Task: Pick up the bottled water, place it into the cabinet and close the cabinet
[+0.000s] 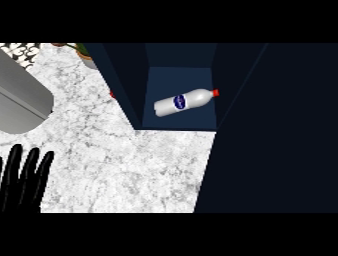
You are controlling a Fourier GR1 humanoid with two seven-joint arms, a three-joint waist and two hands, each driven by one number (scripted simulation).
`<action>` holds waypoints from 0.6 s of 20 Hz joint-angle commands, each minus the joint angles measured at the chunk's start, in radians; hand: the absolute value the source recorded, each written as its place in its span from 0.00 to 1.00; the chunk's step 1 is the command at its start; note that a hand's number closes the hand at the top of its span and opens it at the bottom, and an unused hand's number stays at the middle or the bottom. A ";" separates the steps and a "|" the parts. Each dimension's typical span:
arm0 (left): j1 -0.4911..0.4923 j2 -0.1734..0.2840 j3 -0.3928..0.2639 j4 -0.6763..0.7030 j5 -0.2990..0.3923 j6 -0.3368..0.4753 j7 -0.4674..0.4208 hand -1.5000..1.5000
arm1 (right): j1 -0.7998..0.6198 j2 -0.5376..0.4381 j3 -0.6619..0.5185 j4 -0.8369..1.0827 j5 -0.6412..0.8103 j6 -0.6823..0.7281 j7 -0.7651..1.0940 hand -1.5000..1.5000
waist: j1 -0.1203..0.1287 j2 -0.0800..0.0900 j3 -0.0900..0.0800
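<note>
A white water bottle (184, 102) with a red cap and a blue label lies on its side inside the open dark blue cabinet (180, 120), on its floor. The cabinet's door (283, 130) stands open and fills the right part of the view. My left hand (13, 182) shows at the lower left over the marble counter, fingers straight and pointing up, holding nothing, far from the bottle. My right hand does not show.
A large grey rounded object (13, 95) lies on the marble counter (128, 160) at the upper left. A potted plant (83, 52) stands at the back beside the cabinet's left wall, and a small red thing (112, 94) peeks out by that wall.
</note>
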 commanded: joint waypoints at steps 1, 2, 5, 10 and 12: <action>0.075 0.033 0.077 -0.059 0.077 -0.044 -0.010 0.00 | -0.030 0.054 0.222 -0.064 0.104 0.009 0.060 1.00 | -0.002 -0.008 -0.002; 0.161 0.049 0.044 -0.080 0.057 -0.091 -0.055 0.00 | -0.055 0.094 0.228 0.011 0.110 -0.004 0.034 1.00 | 0.015 -0.010 -0.002; 0.151 0.072 0.129 -0.096 0.150 -0.100 -0.005 0.00 | -0.065 0.107 0.281 -0.041 0.145 -0.001 0.109 1.00 | 0.009 -0.007 -0.004; 0.222 0.102 0.214 -0.065 0.220 -0.210 -0.064 0.00 | -0.132 0.135 0.240 -0.071 0.097 0.022 0.199 1.00 | 0.028 -0.003 -0.005; 0.246 0.119 0.233 -0.100 0.246 -0.219 -0.044 0.00 | -0.153 0.185 0.240 -0.040 0.073 0.006 0.213 1.00 | 0.045 -0.003 -0.005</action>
